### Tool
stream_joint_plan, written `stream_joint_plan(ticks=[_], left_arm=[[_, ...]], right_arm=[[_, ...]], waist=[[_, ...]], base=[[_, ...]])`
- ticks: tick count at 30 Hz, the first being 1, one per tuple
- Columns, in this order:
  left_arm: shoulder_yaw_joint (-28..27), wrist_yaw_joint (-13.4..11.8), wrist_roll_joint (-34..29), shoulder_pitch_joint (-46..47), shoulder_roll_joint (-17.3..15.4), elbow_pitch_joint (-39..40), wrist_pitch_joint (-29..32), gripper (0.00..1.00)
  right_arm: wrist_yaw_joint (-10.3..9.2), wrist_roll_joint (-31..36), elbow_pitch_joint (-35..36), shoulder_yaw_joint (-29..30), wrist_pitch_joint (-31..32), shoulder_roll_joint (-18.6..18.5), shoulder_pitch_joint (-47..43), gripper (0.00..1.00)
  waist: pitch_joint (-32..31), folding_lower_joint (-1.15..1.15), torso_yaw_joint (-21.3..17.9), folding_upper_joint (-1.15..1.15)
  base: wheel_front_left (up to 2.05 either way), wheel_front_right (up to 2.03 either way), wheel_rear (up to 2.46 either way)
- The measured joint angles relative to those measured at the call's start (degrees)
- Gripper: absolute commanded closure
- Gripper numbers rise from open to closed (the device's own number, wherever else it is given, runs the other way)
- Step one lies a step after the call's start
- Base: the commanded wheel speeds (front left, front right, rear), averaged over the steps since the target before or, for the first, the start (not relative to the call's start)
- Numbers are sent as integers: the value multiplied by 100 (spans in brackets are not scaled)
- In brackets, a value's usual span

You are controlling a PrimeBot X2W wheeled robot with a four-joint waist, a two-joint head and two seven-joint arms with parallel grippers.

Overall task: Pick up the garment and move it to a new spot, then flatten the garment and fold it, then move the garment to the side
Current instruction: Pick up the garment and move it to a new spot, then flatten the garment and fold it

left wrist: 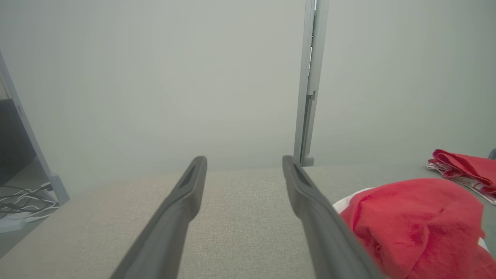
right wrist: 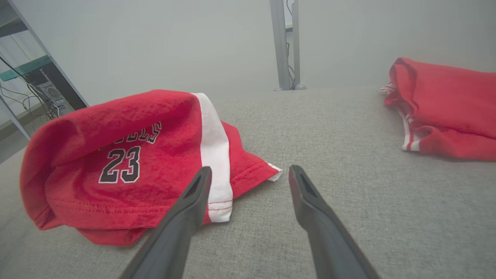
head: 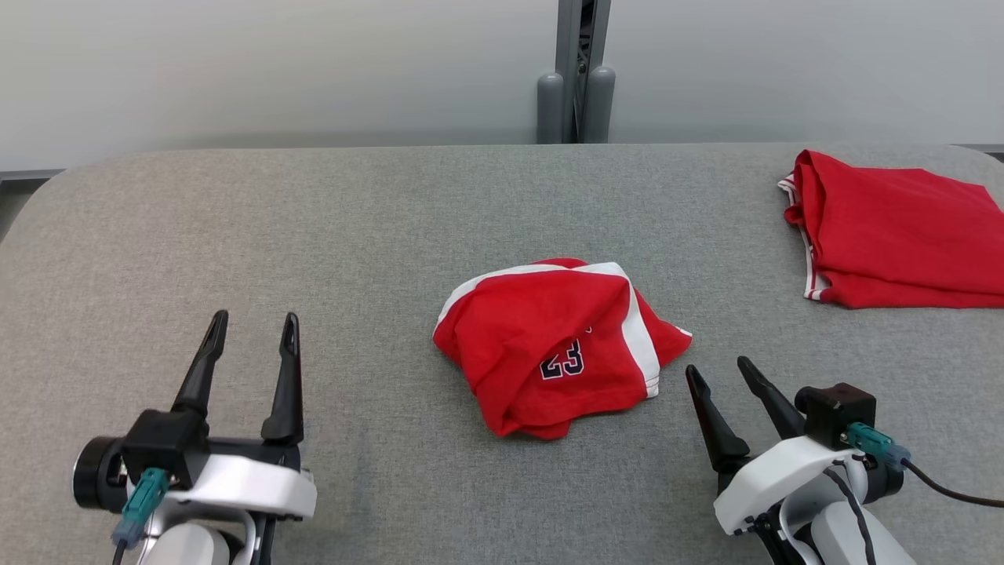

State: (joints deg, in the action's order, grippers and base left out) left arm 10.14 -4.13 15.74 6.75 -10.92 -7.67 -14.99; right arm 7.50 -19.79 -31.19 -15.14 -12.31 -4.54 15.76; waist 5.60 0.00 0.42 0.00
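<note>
You have the crumpled red garment (head: 549,345) at the middle of the grey surface (head: 314,235). Your left gripper (head: 255,322) is spread and empty, well apart from it. Your right gripper (head: 718,367), also spread and empty, is just beside its hem. A folded red cloth (head: 894,227) lies at the far right corner.

Bright even light, faint soft shadows, hazy backgrounds in wrist views

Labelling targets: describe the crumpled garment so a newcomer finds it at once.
On the grey fabric table, look at the middle, near the right tool. The crumpled red garment there has a white stripe and a dark 23; the other red garment, far right, lies folded flat.
</note>
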Motion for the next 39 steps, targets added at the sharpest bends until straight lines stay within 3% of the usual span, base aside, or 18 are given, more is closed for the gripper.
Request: stream_joint_plan(ticks=[5,13,25,26,27,29,33,39], left_arm=[[-360,-44,-181,-279,212,51,0,0],[-583,165,-381,-421,435,27,0,0],[-747,417,-617,-448,648,-11,0,0],[-758,443,-626,-455,657,-16,0,0],[-766,456,-642,-456,667,-18,0,0],[-781,480,-670,-456,682,-33,0,0],[-814,516,-716,-453,709,-34,0,0],[-896,558,-751,-455,740,-33,0,0]], right_arm=[[0,-192,-235,-176,198,-19,16,0],[0,-344,-564,-539,435,-102,314,0],[0,-535,-1775,-998,616,-84,932,0],[0,-550,-1870,-1024,578,-70,984,12],[0,-560,-1969,-1049,558,-62,1042,54],[0,-627,-2158,-1089,455,-38,1144,100],[0,-701,-2455,-1173,241,-7,1303,100],[0,-812,-2315,-1406,-137,-124,1522,100]], waist=[[-23,0,84,0],[-116,0,251,0],[-178,0,528,0],[-178,0,542,0],[-176,0,555,0],[-177,0,581,0],[-181,0,647,0],[-192,0,606,0]], base=[[0,0,0],[0,0,0],[0,0,0],[0,0,0],[0,0,0],[0,0,0],[0,0,0],[0,0,0]])
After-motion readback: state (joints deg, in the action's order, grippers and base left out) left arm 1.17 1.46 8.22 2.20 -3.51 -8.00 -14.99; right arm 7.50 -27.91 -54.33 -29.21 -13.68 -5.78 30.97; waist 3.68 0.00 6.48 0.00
